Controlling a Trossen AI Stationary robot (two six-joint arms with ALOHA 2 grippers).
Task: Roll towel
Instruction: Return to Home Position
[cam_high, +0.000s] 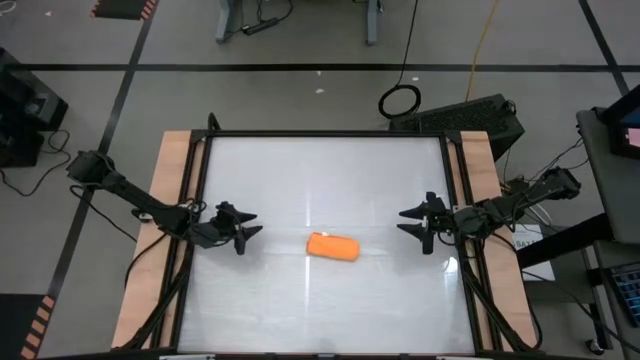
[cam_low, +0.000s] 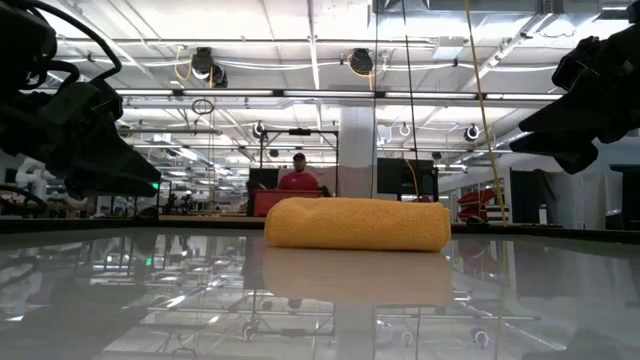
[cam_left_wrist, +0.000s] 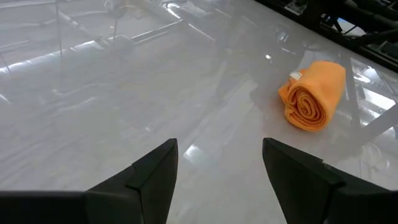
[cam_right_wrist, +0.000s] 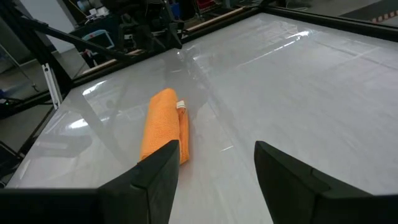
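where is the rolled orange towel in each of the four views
High view: towel just below centre of the white table.
Low view: towel at centre, side-on.
Left wrist view: towel beyond open left claw, spiral end showing.
Right wrist view: towel beyond open right claw, tag visible.
Shared landmark: the glossy table.

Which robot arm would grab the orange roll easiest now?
Right, by a hair: the right gripper, open, sits slightly nearer the towel than the left gripper, also open. Both hang clear of it.
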